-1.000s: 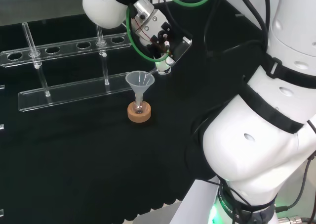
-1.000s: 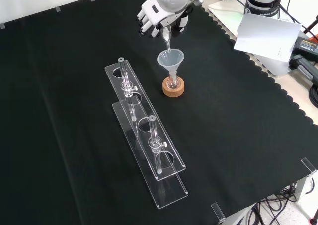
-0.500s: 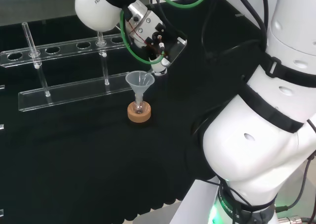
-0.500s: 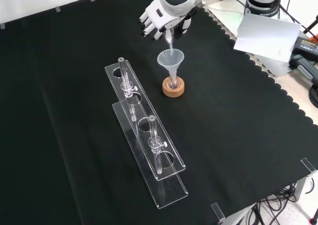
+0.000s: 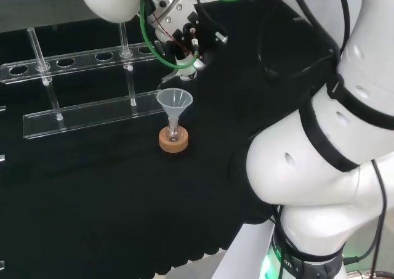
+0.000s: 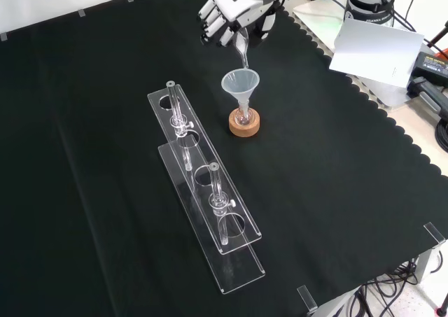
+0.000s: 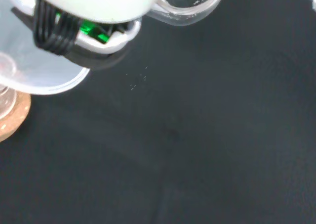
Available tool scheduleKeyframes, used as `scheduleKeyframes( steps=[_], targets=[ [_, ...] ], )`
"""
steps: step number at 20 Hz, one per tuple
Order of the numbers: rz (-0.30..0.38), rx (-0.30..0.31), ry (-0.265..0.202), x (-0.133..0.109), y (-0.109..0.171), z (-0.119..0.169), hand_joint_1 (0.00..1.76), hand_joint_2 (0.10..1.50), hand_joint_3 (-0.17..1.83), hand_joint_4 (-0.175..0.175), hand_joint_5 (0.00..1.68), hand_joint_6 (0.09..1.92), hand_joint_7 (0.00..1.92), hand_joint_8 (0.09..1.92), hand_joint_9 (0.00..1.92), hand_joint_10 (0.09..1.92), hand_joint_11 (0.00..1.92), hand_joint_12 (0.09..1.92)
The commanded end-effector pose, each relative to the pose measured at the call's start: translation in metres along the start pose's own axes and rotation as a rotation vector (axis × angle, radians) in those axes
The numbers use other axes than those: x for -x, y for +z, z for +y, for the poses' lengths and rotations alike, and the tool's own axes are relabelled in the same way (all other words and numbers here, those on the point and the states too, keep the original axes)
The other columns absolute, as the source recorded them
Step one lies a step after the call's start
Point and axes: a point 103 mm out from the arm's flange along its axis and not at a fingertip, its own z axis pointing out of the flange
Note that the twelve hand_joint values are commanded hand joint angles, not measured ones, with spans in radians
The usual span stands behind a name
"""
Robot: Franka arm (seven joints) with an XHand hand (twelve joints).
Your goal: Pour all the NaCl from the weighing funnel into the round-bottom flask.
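Observation:
A clear plastic funnel [image 5: 174, 99] [image 6: 241, 85] sits in the neck of a small round-bottom flask [image 5: 173, 131] [image 6: 243, 112]. The flask rests on a cork ring [image 5: 173, 141] [image 6: 244, 125]. Just above the funnel, the hand [image 5: 180, 37] [image 6: 235, 8] is shut on the clear weighing funnel [image 6: 243, 50] [image 7: 190, 4]. The weighing funnel is tilted, with its narrow tip pointing down over the funnel's mouth and clear of the rim. In the wrist view white grains cling inside it. That view has the funnel's rim [image 7: 39, 80] and the cork ring [image 7: 9, 122] close by.
A long clear rack [image 5: 92, 116] [image 6: 204, 194] with a few upright glass tubes lies beside the flask. A few white grains [image 7: 138, 80] lie on the black cloth. In the front view a white sheet [image 6: 374, 47] lies beyond the cloth's scalloped edge.
The hand has lifted with the weighing funnel, up and to the left in the head view. The funnel's tip now hangs higher above the plastic funnel's rim. Flask and rack have stayed put.

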Motion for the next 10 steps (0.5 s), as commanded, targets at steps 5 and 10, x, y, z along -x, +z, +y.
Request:
scheduleKeyframes(
  steps=[5,10],
  targets=[
    [-0.083,-0.127,0.014,-0.0083,0.0485,0.0164,1.12,0.57,0.86,0.175,1.22,0.88,0.5,0.71,0.84,0.42,0.71,1.12],
    [-0.082,-0.119,0.008,-0.0094,0.0484,0.0168,1.12,0.57,0.86,0.175,1.21,0.88,0.5,0.71,0.84,0.42,0.71,1.12]
  ],
)
